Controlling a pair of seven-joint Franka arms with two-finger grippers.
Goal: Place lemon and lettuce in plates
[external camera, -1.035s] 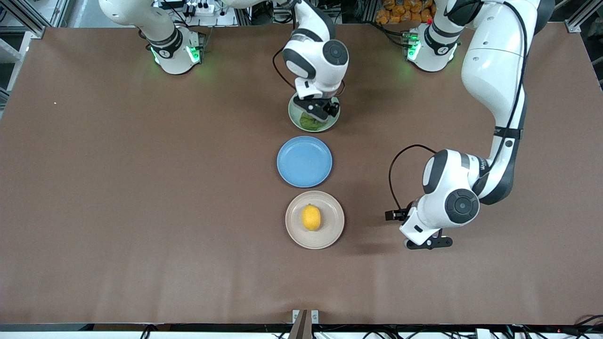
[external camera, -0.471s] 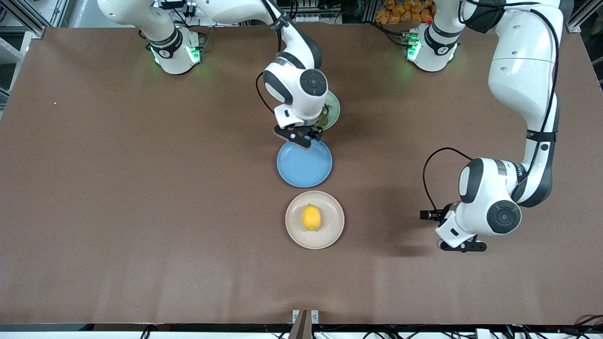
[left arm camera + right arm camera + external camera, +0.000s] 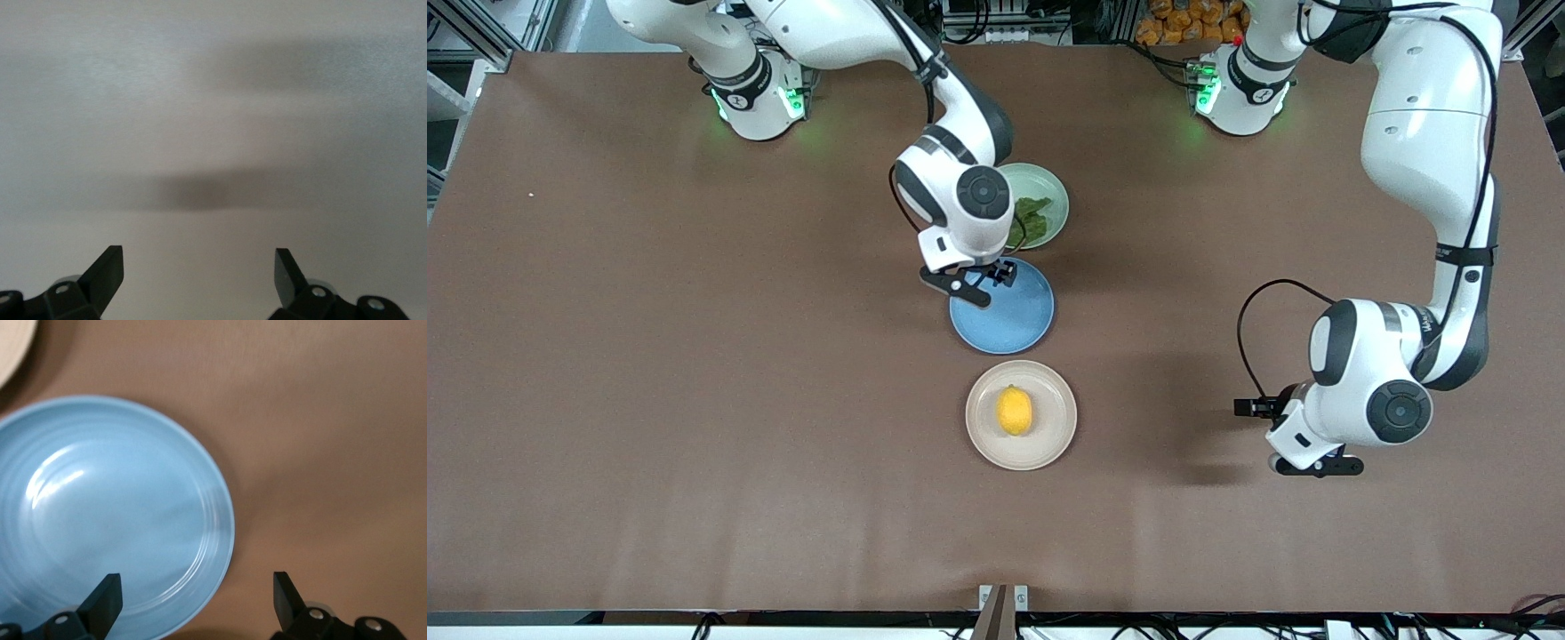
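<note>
Over the blue plate's rim hangs the right gripper, fingers spread, with lettuce on the green plate farther off, the lemon on the beige plate nearer, and the left gripper, fingers spread, over bare desk.

**White arms, black trim**

Both arms have glossy white rounded shells with dark grey joint discs and black bands. Green lights glow at each base. A thin black cable loops beside each wrist. The fingers are matte black, with small screws.
</note>
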